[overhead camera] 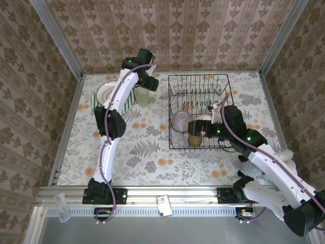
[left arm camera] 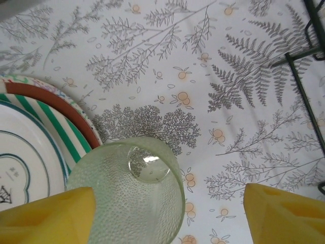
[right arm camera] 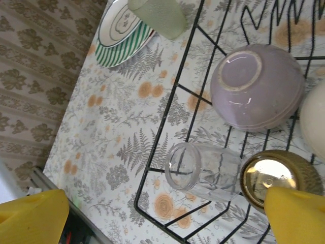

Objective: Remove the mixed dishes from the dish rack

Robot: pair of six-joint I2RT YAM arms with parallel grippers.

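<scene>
While the pale-green cup (left arm camera: 129,195) stands upright on the table (left arm camera: 203,61), just beside the striped plate (left arm camera: 53,127) at far left, the left gripper (left arm camera: 170,208) hovers over it, fingers spread, nothing clamped. Judged step: depositing this cup. The dish rack (right arm camera: 167,107) holds the lavender bowl (right arm camera: 256,86), clear glass (right arm camera: 203,173) and amber cup (right arm camera: 279,178). The right gripper (right arm camera: 165,216), fully spread, must next centre on one item.

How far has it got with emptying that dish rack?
Partly done. The stacked plates lie on the table left of the dish rack. The pale-green cup sits upright beside them, between the fingers of the open left claw. Nothing is gripped: the right claw hangs open by the amber cup. That cup, the lavender bowl, a clear glass and a cream cup are in the rack.
</scene>
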